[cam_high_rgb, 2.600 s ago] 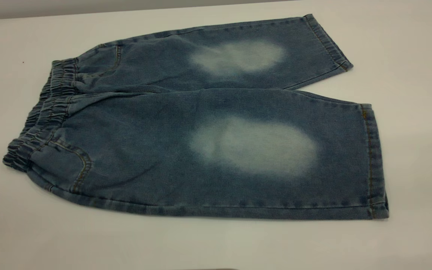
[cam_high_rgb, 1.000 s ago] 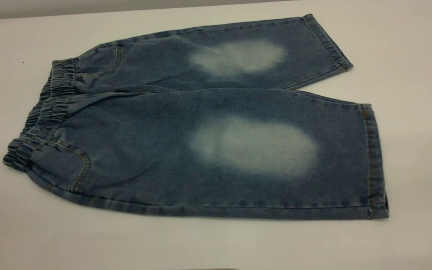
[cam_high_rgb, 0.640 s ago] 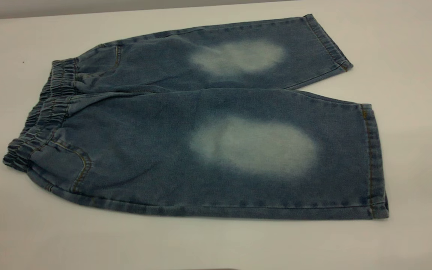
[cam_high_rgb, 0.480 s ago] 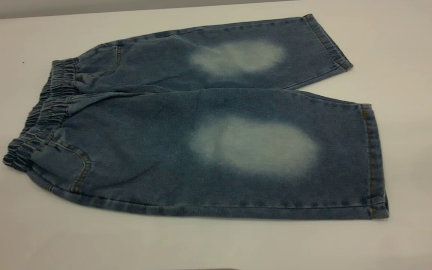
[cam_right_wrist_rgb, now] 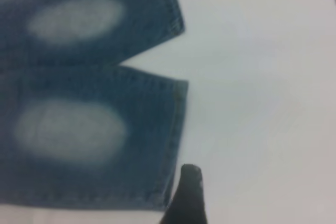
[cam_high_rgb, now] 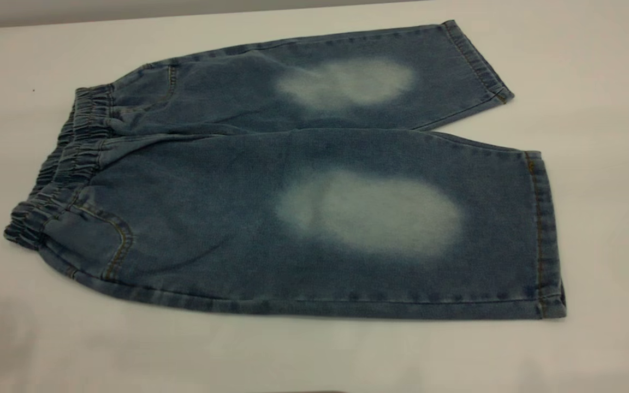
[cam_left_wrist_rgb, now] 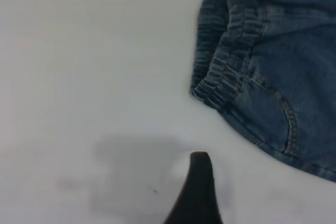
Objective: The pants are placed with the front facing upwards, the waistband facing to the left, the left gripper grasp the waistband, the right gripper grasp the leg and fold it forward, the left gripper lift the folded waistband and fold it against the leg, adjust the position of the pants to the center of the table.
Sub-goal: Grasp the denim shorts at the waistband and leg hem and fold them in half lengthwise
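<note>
Denim pants (cam_high_rgb: 292, 180) lie flat on the white tabletop (cam_high_rgb: 593, 82), front up, both legs spread w/ a narrow V gap between the hems. Gathered waistband (cam_high_rgb: 60, 169) sits at the left end in the exterior view; the near leg (cam_high_rgb: 380, 229) w/ its pale faded oval runs to the right, hem close to the tabletop's right side. Far leg lies just behind it, edges touching up near the crotch.

Left claw (cam_left_wrist_rgb: 195, 192) shows only as one dark tip in its wrist cam, above bare tabletop, near the waistband corner but apart from it; can't tell if it's spread or pressed together. Right claw (cam_right_wrist_rgb: 186, 195) likewise one dark tip, just beside the near leg's hem corner; contact and opening can't be told.
</note>
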